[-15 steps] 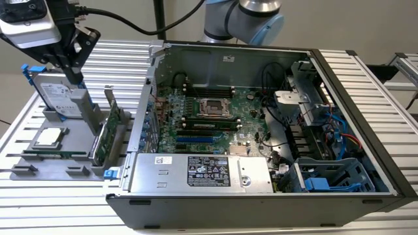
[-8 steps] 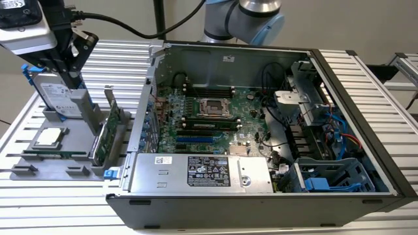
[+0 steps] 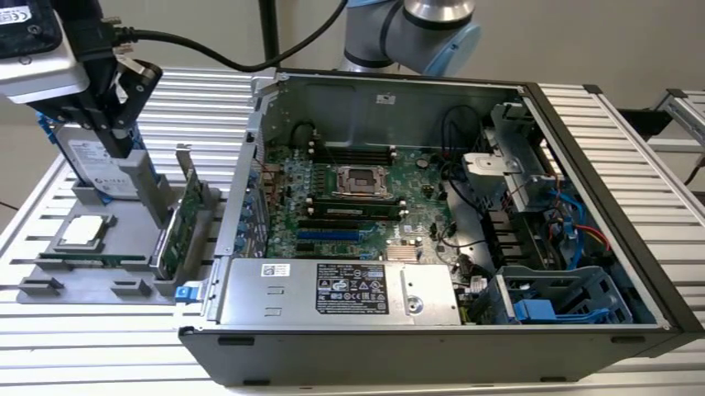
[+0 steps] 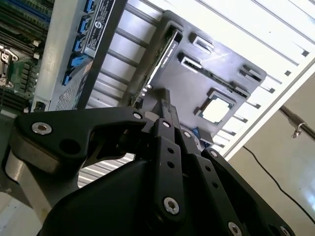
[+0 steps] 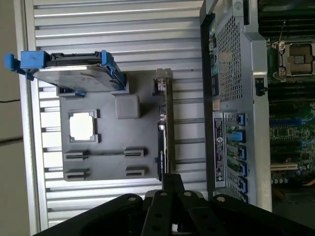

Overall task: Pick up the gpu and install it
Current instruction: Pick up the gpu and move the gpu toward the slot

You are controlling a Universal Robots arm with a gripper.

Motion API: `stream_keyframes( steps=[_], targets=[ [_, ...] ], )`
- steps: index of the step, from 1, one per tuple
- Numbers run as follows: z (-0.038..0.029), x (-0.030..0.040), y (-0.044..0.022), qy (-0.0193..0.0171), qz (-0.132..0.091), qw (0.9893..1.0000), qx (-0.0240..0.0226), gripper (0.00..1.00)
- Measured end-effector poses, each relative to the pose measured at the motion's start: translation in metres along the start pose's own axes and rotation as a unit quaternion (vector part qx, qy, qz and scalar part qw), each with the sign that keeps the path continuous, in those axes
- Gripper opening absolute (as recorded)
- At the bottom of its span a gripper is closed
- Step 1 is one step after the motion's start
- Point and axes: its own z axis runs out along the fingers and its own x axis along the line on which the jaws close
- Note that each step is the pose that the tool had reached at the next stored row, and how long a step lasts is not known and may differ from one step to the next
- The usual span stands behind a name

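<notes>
The gpu (image 3: 182, 223) is stood on its long edge in a slot of the grey tray (image 3: 124, 216), at the side nearest the open case (image 3: 238, 216) and just beside its outer wall. The silver bracket (image 3: 182, 162) is carried at the end farther from the exterior camera. The card's long axis is laid parallel to that wall, so that in the first wrist view the gpu (image 5: 165, 123) is seen edge-on as a thin dark strip. The gripper (image 3: 119, 148) is held above the tray, apart from everything on it. Its fingers appear pressed together and nothing is gripped. In the exterior view it is seen in front of the drive (image 3: 94, 169), towards that view's left of the card, with the CPU (image 3: 86, 232) below it. In the first wrist view the gripper (image 5: 172, 178) is lined up with the card's upper edge, at the end away from the bracket. The card is therefore judged to lie below the fingers, stretching away from them along its length. The card has not yet been lifted, and its slot on the board is not yet filled.
</notes>
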Motion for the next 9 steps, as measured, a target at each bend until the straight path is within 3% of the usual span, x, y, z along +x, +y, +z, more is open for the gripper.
stream_keyframes(
  steps=[9],
  targets=[
    [-0.0004,-0.0007,-0.0098,0.0000,0.000,1.0000,0.0000,0.00]
  ],
)
